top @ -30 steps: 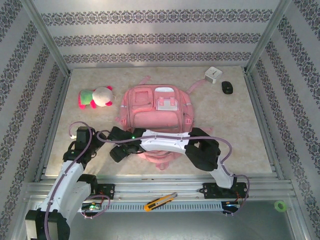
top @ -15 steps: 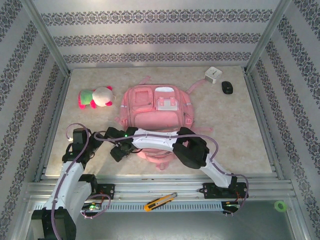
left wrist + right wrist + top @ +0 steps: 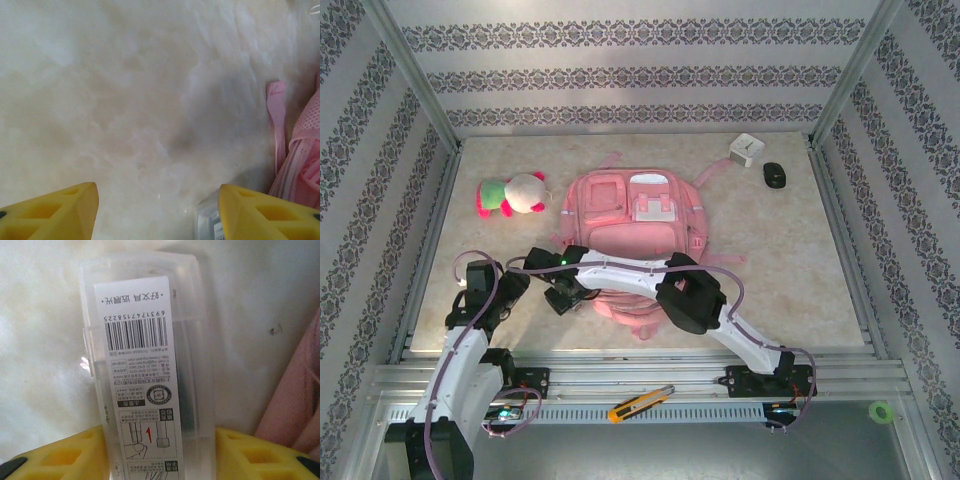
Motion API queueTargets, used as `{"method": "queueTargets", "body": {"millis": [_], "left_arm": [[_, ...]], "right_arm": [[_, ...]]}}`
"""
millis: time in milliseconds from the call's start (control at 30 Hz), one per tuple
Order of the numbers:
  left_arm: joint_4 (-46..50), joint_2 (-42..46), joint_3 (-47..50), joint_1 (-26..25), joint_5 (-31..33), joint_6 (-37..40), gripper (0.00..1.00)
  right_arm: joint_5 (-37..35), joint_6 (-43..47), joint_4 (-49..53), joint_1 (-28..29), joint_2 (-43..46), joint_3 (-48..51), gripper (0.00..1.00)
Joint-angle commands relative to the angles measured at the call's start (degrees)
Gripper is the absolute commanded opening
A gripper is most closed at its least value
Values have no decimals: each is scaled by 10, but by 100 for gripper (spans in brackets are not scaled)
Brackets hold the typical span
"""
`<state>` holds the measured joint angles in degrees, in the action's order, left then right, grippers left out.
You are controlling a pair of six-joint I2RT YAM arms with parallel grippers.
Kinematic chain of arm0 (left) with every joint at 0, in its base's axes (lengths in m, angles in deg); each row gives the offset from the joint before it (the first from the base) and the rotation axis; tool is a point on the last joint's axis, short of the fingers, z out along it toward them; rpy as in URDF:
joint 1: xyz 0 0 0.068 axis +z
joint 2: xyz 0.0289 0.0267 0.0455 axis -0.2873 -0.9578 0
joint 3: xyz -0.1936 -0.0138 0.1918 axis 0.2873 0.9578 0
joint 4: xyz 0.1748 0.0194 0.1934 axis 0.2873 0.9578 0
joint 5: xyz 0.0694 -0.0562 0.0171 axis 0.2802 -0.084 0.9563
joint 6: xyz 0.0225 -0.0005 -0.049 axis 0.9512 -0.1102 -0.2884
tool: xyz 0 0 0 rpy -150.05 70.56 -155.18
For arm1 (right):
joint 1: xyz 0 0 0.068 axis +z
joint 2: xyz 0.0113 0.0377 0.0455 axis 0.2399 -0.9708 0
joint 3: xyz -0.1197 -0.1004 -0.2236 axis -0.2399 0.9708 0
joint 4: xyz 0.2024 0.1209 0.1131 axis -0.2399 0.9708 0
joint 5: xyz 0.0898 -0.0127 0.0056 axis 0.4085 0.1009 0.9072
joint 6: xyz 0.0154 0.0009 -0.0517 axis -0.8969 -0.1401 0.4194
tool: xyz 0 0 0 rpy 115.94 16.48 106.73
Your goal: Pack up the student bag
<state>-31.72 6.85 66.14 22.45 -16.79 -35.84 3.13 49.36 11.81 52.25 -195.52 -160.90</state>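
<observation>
Toy (image 3: 512, 195), clear case (image 3: 150, 365) near student bag (image 3: 630, 215)

Two white arms with black joints, the left arm (image 3: 458, 365) and right arm (image 3: 620, 270), each carry a looping lilac cable (image 3: 480, 250) and end in chunky yellow fingers (image 3: 260, 455) with cut-out hollows.

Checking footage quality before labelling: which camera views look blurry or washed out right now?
Left wrist: pale marbled tabletop soft and overexposed; right wrist: printed label on the clear plastic case sharp, tabletop behind blown out; top external: evenly lit, large pink fabric backpack clearly resolved.
</observation>
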Motion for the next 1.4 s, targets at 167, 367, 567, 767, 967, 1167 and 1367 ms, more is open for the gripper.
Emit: {"method": "queueTargets", "body": {"millis": [167, 367, 567, 767, 967, 1167, 1367], "left_arm": [[-48, 13, 10, 7, -51, 1, 63], [-80, 1, -14, 6, -134, -11, 60], [-151, 16, -18, 5, -214, -30, 57], [-154, 1, -64, -6, -236, 6, 57], [-153, -13, -70, -85, -192, 61, 57], [-210, -47, -92, -238, -93, 185, 58], [-253, -145, -146, -333, -78, 371, 59]], "right_arm": [[-21, 12, -99, 5, 78, 122, 38], [7, 20, -301, 2, 274, 332, 35], [67, -12, -435, -27, 413, 475, 32], [136, -20, -501, -66, 492, 539, 30], [197, -43, -516, -141, 529, 555, 28], [229, -72, -524, -229, 564, 599, 27], [249, -109, -520, -335, 640, 683, 27]]}}
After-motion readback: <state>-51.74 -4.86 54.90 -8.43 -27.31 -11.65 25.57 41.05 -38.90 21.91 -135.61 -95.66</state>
